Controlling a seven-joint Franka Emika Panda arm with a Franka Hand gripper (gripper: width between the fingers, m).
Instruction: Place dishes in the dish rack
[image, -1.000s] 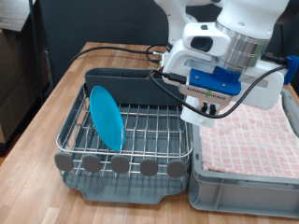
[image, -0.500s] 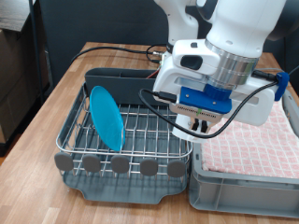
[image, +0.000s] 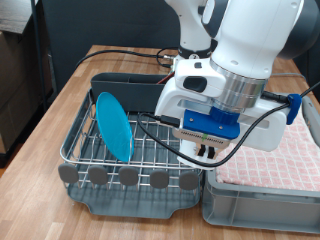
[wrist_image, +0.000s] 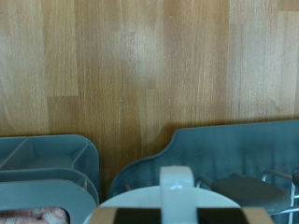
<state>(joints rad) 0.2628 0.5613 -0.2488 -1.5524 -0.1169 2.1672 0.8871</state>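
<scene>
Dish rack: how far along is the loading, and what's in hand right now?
Done: the blue plate stands upright in the dish rack. In hand: the claw hangs over the rack's right side in the exterior view. A white round rim, likely the cup, sits right by it in the wrist view, though a grip isn't clear. Left: no cup shows in the rack, and the spoon shows in neither view.

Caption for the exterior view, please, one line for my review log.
Franka arm hangs over the dish rack where the blue plate stands on edge; pink-clothed crate at the exterior view's right.
</scene>
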